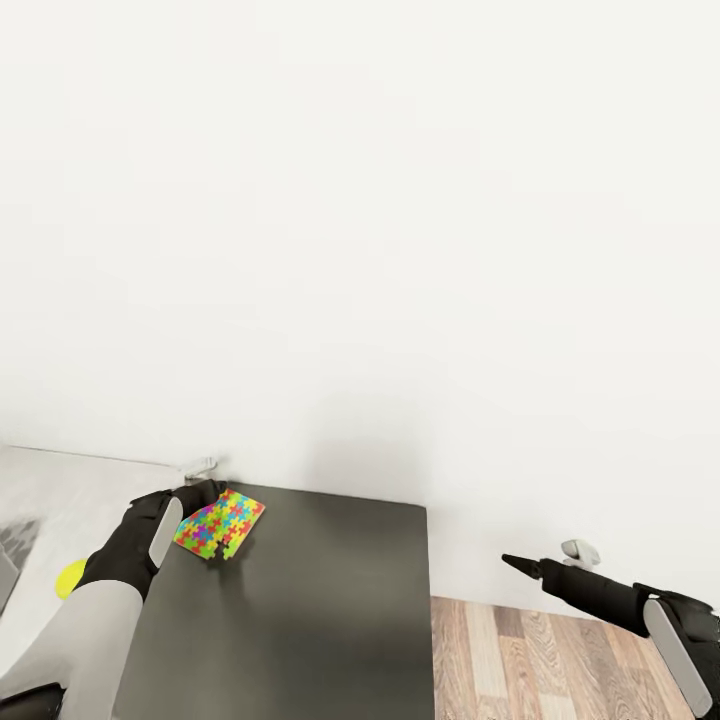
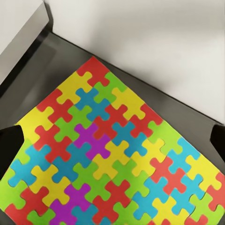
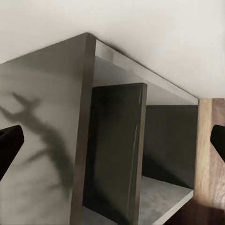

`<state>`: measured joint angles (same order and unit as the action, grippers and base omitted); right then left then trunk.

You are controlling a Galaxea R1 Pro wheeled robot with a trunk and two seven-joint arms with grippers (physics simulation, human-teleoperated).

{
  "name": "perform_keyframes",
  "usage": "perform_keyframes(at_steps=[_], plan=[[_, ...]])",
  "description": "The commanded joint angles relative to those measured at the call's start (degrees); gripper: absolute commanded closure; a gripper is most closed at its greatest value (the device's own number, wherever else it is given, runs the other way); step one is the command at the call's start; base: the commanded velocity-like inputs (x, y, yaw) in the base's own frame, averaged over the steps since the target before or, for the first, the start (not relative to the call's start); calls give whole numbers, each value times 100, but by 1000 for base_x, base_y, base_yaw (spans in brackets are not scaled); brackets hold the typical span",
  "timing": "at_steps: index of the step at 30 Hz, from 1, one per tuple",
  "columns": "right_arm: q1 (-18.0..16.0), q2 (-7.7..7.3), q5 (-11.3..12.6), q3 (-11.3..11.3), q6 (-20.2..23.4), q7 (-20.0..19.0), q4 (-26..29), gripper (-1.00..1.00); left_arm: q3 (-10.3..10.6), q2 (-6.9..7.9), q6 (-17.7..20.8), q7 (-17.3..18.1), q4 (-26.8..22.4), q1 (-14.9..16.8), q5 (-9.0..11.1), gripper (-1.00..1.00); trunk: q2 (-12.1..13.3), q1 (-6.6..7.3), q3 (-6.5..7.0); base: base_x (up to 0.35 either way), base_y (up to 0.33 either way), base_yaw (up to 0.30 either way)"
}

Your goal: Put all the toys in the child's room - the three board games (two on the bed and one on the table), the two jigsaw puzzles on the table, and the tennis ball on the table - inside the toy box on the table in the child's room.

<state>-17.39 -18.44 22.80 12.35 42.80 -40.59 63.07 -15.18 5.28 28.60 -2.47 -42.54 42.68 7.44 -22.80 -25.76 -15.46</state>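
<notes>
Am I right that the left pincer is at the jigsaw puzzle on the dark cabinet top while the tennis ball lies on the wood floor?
Not quite. The left pincer is at the jigsaw puzzle on the dark cabinet top, but the head view shows the tennis ball lying on the pale grey table, not on the wood floor.

no readable text, labels, brands, numbers or signs anywhere, jigsaw puzzle (image 2: pixel 112 159) near the back left corner of the dark cabinet top (image 1: pixel 320 620) shows plain coloured pieces, unprinted
</notes>
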Motion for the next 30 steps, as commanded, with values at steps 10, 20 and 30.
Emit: perform_keyframes(at_steps=[10,20,30], plan=[[-53,0,14,-44,35,4,-82,-100,-3,4,32,-26,-8,3,59,-100,-12,-3,-106,0,0,0],[-54,-6,6,-163,162,7,-61,-100,-15,8,35,-26,-8,3,63,-100,-12,-3,-200,0,0,0],[-54,15,44,-159,414,-11,-89,-100,-16,10,48,14,-16,3,65,-100,-12,-3,-295,0,0,0]])
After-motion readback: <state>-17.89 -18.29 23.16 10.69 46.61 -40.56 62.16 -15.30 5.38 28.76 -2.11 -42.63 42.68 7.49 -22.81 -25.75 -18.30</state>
